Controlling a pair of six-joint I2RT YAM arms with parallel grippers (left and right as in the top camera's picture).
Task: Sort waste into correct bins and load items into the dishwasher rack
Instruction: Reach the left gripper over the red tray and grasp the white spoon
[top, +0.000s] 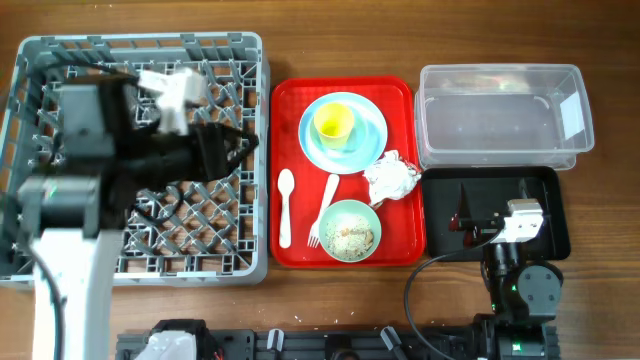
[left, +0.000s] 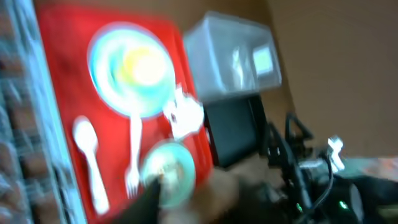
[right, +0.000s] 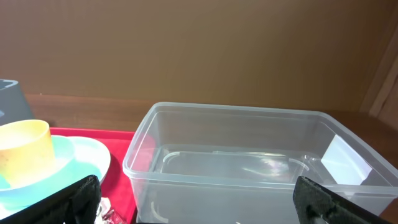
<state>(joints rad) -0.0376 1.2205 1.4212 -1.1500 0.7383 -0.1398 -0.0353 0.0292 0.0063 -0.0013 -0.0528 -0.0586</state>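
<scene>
My left gripper (top: 238, 142) hangs over the grey dishwasher rack (top: 140, 45), pointing at the red tray; its view is blurred, two dark fingers show, and nothing visible is in it. On the tray sit a light blue plate (top: 365, 140) carrying a yellow cup (top: 333, 123), a white spoon (top: 285, 205), a fork (top: 324, 210), a green bowl (top: 350, 215) with beige crumbs (top: 352, 238), and a crumpled paper wad (top: 392, 178). My right gripper (top: 468, 216) is open and empty above the black tray (top: 440, 230), facing the clear tub (right: 249, 162).
The red serving tray (top: 300, 100) lies between the rack and the two bins. The clear tub (top: 500, 110) stands at the back right with the black tray just in front of it. Bare wooden table runs along the front edge.
</scene>
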